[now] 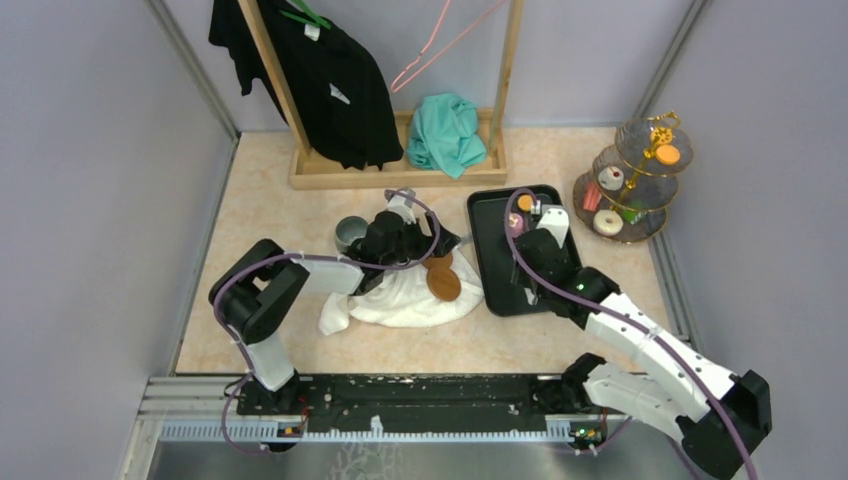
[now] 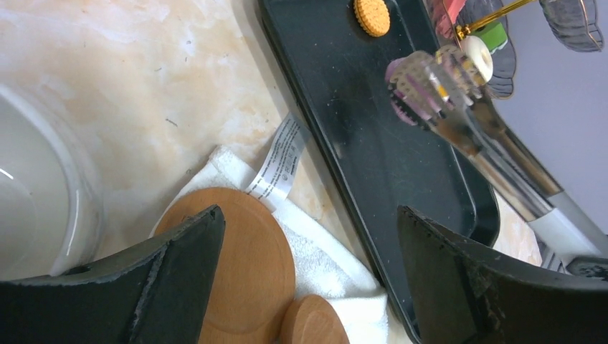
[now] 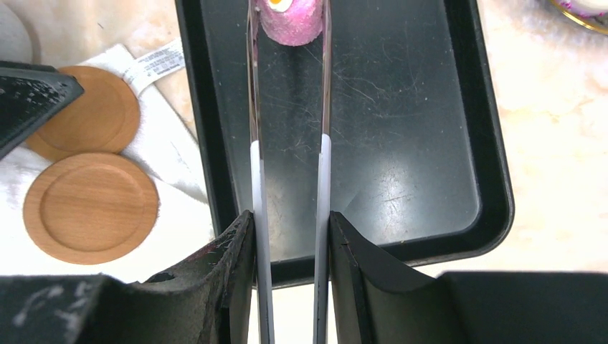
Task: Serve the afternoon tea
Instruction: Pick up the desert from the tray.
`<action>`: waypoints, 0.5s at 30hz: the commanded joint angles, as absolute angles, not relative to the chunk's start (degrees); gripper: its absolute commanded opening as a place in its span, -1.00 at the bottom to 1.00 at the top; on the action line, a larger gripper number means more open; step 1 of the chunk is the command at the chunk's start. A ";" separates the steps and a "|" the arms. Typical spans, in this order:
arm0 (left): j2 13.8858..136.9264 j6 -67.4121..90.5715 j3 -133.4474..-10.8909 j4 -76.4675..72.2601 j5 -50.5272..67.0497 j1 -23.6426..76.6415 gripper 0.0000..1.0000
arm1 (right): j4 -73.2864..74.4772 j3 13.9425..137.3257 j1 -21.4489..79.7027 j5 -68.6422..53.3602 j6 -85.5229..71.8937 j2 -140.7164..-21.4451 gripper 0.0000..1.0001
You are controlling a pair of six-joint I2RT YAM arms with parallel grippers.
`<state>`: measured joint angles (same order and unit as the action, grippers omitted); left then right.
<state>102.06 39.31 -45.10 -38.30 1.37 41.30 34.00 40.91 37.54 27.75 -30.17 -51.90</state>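
The right fingers (image 3: 366,272) clamped the tongs (image 3: 325,172), pink doughnut (image 3: 290,21) pinched over the tray (image 3: 401,143) — a slack squeeze could have dropped it; left fingers (image 2: 179,272) gaped empty.

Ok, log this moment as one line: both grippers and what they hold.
left gripper: open, empty, above white towel | right gripper: shut on long metal tongs | tongs: pinching pink doughnut over black rectangular tray
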 commanded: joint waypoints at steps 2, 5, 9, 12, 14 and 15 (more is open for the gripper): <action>99.24 40.13 -42.17 -39.57 1.67 40.89 0.89 | 37.12 46.87 41.59 35.43 -34.53 -48.41 -0.98; 98.32 40.38 -40.91 -39.81 2.06 40.88 0.89 | 40.24 49.22 44.03 38.91 -36.51 -47.76 -0.99; 97.12 40.42 -39.24 -39.74 2.17 40.87 0.89 | 44.64 53.51 46.24 43.67 -38.43 -47.64 -1.00; 95.93 40.44 -37.67 -39.51 2.07 40.87 0.88 | 47.85 56.37 46.49 46.53 -39.86 -47.36 -1.00; 94.91 40.28 -36.72 -39.34 1.81 40.87 0.88 | 49.59 58.10 46.59 48.54 -40.75 -46.80 -1.00; 94.22 40.21 -36.40 -39.11 1.73 40.87 0.88 | 50.78 58.93 46.58 49.66 -41.41 -46.54 -1.00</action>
<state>97.10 39.90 -38.46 -38.70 1.54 41.08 47.20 53.23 45.87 41.63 -38.13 -48.84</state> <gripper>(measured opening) 0.943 0.370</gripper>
